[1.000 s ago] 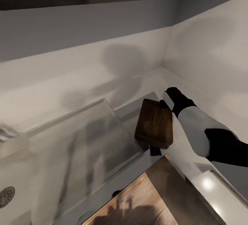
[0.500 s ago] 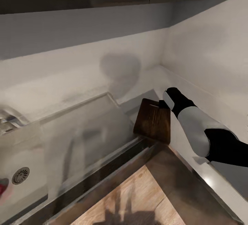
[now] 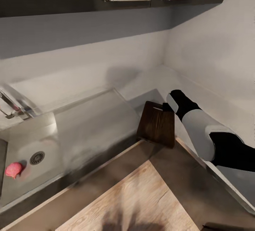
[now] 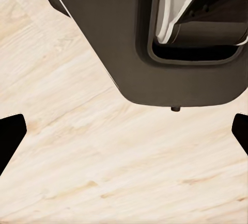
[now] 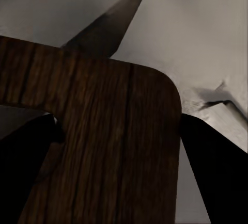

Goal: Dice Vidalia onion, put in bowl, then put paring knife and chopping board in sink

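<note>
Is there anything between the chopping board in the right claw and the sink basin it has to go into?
Nothing visible blocks it. The chopping board hangs beside the drainboard; beyond that flat stretch lies the sink, holding a pink object.

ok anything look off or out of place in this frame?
One oddity: the chopping board is off the countertop, held tilted in the right gripper past the counter's front edge, beside the sink. A small pink object lies near the drain; I can't identify it.

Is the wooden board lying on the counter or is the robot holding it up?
Held up. The chopping board hangs tilted over the counter edge, between the right gripper fingers.
</note>
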